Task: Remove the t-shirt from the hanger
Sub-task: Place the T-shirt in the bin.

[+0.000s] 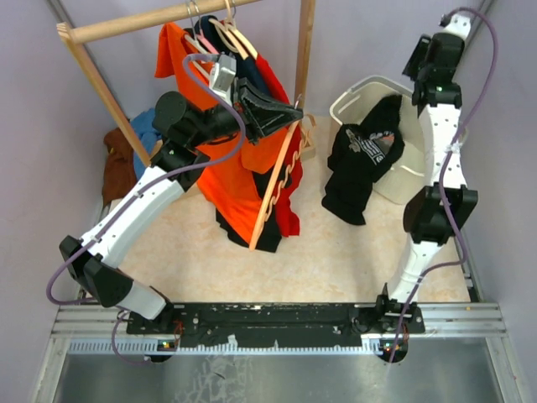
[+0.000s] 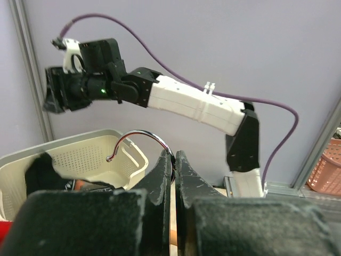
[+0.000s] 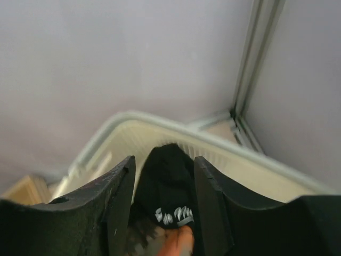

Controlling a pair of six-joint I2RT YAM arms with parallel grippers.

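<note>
A black t-shirt with a white print hangs over the rim of the white basket, off the hanger. My left gripper is shut on the metal hook of a bare wooden hanger, which hangs slanted in front of the orange clothes. In the left wrist view the fingers are pressed together at the hook's base. My right gripper is open and empty, high above the basket. In the right wrist view its jaws frame the black t-shirt lying below in the basket.
A wooden clothes rack stands at the back left with orange t-shirts and dark garments on hangers. A blue and brown pile lies behind its left post. Grey walls close in on both sides. The basket also shows in the left wrist view.
</note>
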